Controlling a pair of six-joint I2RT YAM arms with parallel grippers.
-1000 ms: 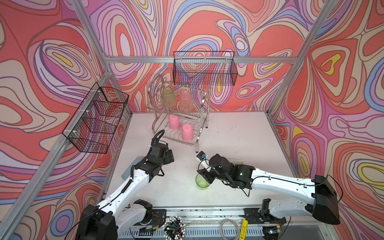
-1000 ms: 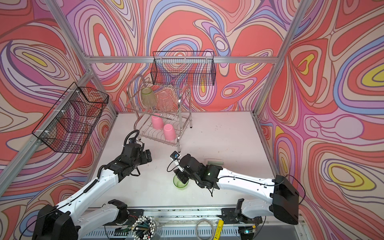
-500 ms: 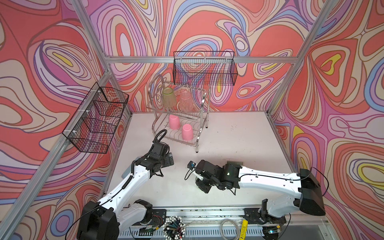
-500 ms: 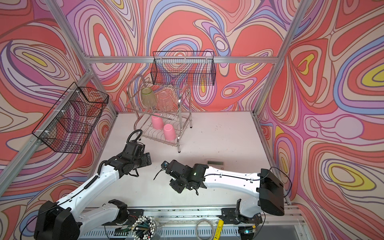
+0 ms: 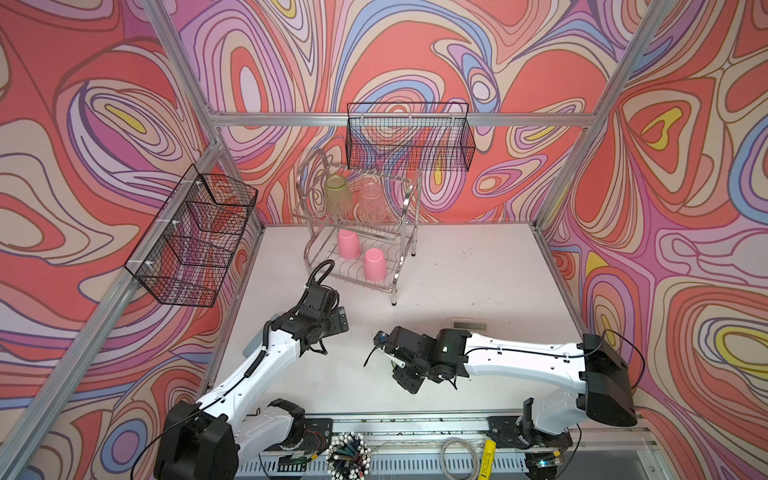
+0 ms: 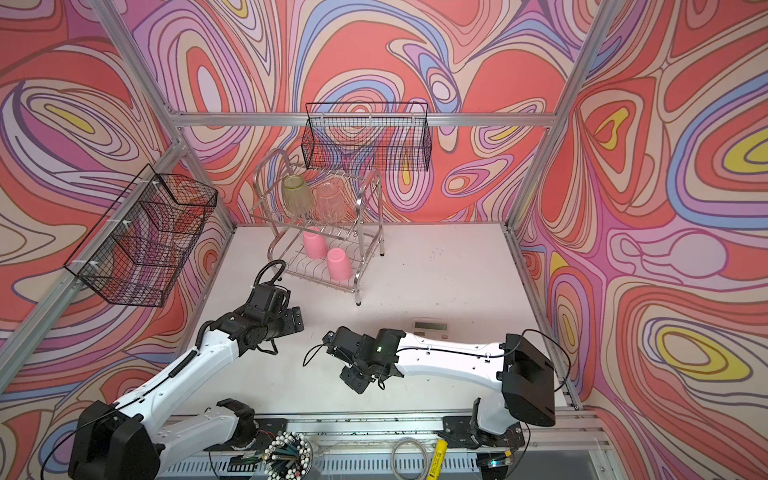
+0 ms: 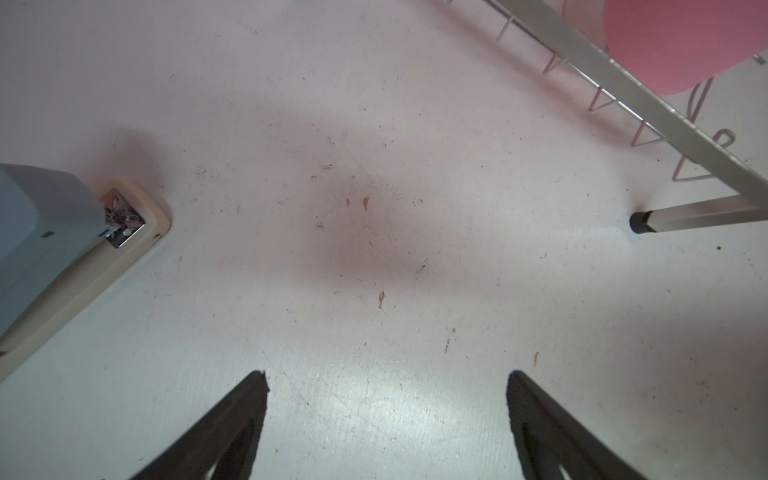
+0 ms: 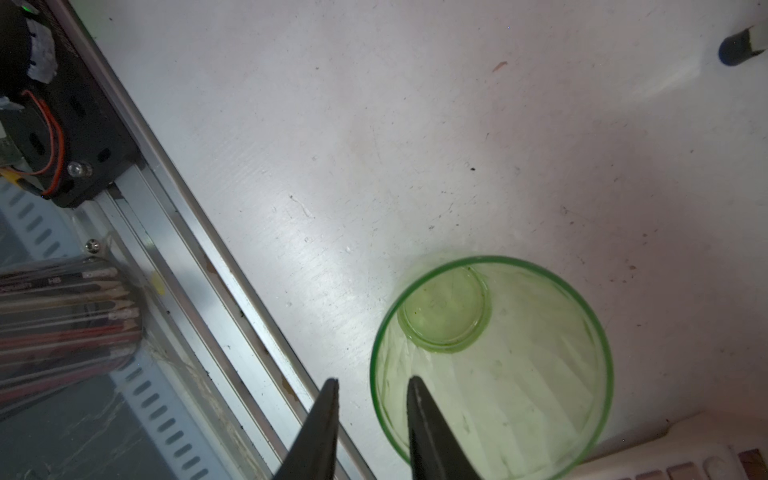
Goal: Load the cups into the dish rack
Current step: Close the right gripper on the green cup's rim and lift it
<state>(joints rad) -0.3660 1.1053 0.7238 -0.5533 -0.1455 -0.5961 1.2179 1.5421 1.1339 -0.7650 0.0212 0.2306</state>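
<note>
1. The translucent green plastic tumbler (image 8: pixel 498 374), the only one not racked, stands mouth up on the white desk (image 5: pixel 478 270) near its front edge. In both top views the right arm hides it.
2. My right tool (image 8: pixel 372 380) straddles the tumbler's rim, one finger inside and one outside. The gap is narrow, but the wall is not pinched.
3. My left tool (image 7: pixel 386 376) is spread wide and empty over bare desk, near a foot of the shiny silver two-tier wire dish rack (image 5: pixel 397 282).
4. The rack carries four upturned tumblers. A second translucent green one (image 5: pixel 337 195) and a clear pinkish ribbed one (image 5: pixel 371 203) sit on top. An opaque pink one (image 5: pixel 348 244) and its twin (image 5: pixel 374 264) sit below.
5. I judge the tumbler light, thin-walled and smooth. It looks stiff enough to lift by the rim, but likely to flex or slip under a shallow bite. I would take the wall deeper and squeeze modestly.
6. The only writing I can read is "HB" on the bundled pencils (image 8: pixel 52 281) beyond the desk's front rail.
</note>
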